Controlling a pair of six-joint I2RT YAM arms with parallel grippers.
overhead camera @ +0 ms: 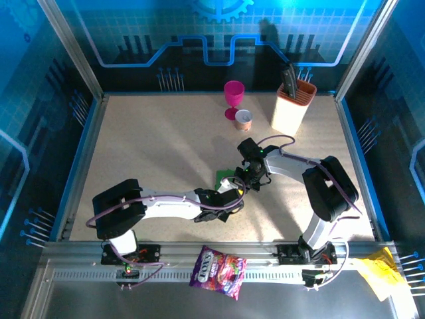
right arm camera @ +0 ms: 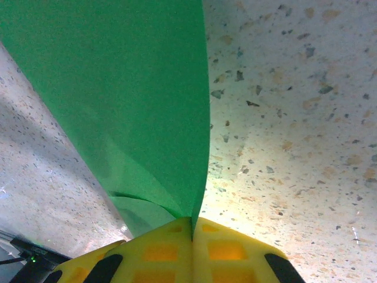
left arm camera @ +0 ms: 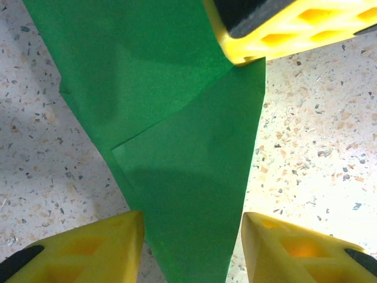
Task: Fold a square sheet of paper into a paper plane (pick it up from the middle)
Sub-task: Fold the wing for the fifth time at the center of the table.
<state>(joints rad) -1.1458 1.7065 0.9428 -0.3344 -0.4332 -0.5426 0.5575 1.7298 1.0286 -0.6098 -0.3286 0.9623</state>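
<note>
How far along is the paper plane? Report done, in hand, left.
Done: the green paper is already creased, with one flap lapped over another. In hand: the right claw is shut on its edge, while the left claw stands open astride the narrow end. Left: it is not yet a slim dart; more folds are due.

At the far side of the speckled table (overhead camera: 146, 146), a magenta goblet (overhead camera: 234, 93) is set upright with a small copper-coloured can (overhead camera: 244, 119) just beside it. A beige holder (overhead camera: 290, 114) with dark handles is stood to their right. A purple snack bag (overhead camera: 218, 264) is laid on the metal rail (overhead camera: 80, 259) at the near edge, and crumpled yellow paper (overhead camera: 378, 271) is seen near the rail's right end.
</note>
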